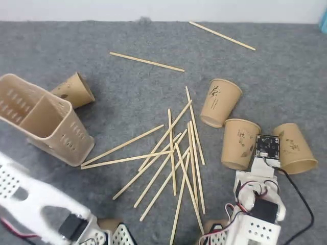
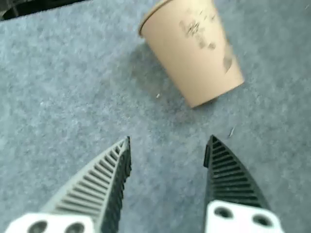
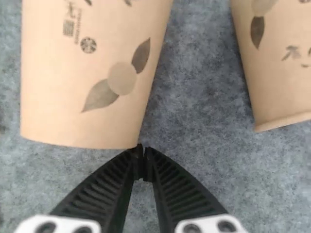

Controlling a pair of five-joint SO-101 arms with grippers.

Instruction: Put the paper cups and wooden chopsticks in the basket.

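Several wooden chopsticks (image 1: 173, 153) lie scattered across the grey carpet; two more (image 1: 147, 62) lie farther back. The beige basket (image 1: 46, 120) stands upright at the left, with a paper cup (image 1: 74, 90) against it. Three more cups lie at the right (image 1: 220, 102), (image 1: 240, 143), (image 1: 294, 148). My right gripper (image 3: 144, 155) is shut and empty, its tips at the near end of one cup (image 3: 92, 73), with another cup (image 3: 277, 63) beside it. My left gripper (image 2: 167, 145) is open over bare carpet, short of a cup on its side (image 2: 194, 48).
The right arm's wrist camera (image 1: 267, 146) sits between the two rightmost cups. The white left arm (image 1: 41, 209) lies along the front left corner, below the basket. A pale wall edge (image 1: 153, 10) bounds the carpet at the back.
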